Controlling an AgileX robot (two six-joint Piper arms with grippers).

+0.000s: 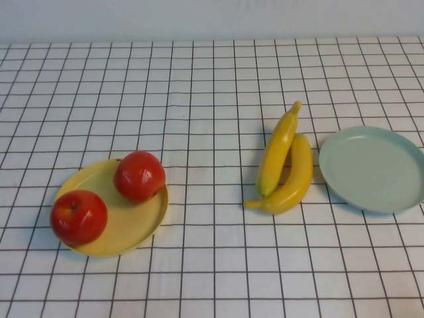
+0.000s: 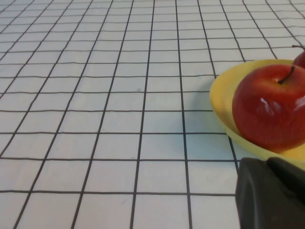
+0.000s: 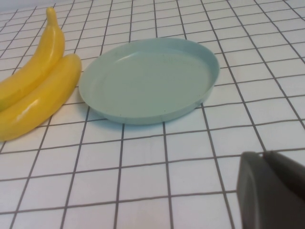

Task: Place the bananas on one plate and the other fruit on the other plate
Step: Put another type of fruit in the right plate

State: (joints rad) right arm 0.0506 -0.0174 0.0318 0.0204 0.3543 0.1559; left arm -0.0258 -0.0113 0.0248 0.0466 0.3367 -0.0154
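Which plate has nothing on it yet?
The blue-green plate, on the robot's right, is bare; both bananas lie on the cloth beside it. The yellow plate holds both apples. The left gripper and right gripper are hardly visible.

Two bananas (image 1: pixel 285 162), two apples (image 1: pixel 109 197), one yellow plate (image 1: pixel 136 222), one blue-green plate (image 1: pixel 374 169)

L pincer (image 2: pixel 271 193), R pincer (image 3: pixel 271 188): raised, parked.
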